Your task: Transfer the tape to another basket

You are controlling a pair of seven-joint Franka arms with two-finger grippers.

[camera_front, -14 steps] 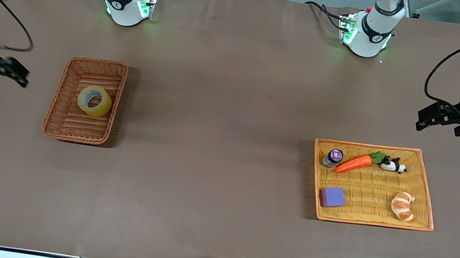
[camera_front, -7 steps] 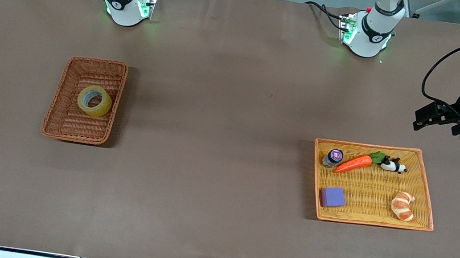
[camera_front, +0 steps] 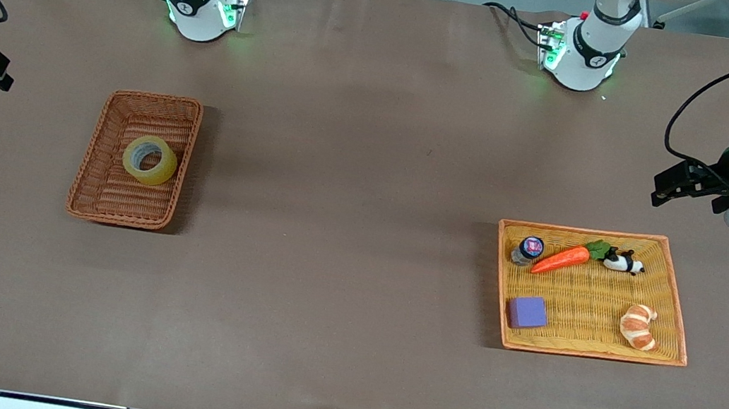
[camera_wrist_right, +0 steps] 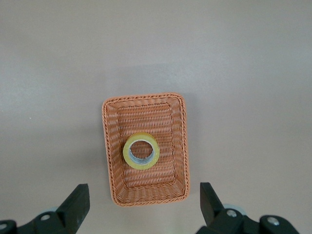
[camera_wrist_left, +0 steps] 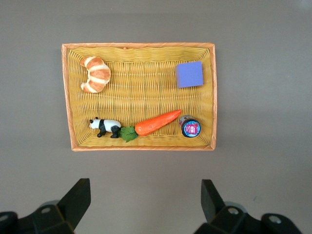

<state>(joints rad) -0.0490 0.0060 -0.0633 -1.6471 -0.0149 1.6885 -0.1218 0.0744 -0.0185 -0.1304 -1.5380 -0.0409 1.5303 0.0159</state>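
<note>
The tape (camera_front: 149, 160) lies on its flat side in the basket (camera_front: 96, 194), toward the right arm's end of the desk (camera_front: 344, 244), in the half of the basket farther from the front camera and close to the side wall that faces the desk's middle. The right end effector (camera_wrist_right: 141, 207) hangs high in the air at the desk's edge on that same end, well apart from the tape; its fingers (camera_wrist_right: 77, 202) are spread wide and hold nothing, and the right wrist view looks straight down on the basket with the roll in it. The left end effector (camera_wrist_left: 145, 202) is up over the desk's other end, just off the tray (camera_front: 676, 298), likewise wide open and empty. Between the basket and the tray runs a broad bare stretch of brown desk, and another bare band lies between both containers and the edge nearest the front camera. The basket holds only the tape. The tray, yellow with an orange rim, carries a purple block (camera_front: 528, 312) and a croissant (camera_front: 638, 326) in its nearer half, and a small jar (camera_front: 529, 249), a carrot (camera_front: 564, 259) and a panda figure (camera_front: 624, 262) in a row along its farther rim.
</note>
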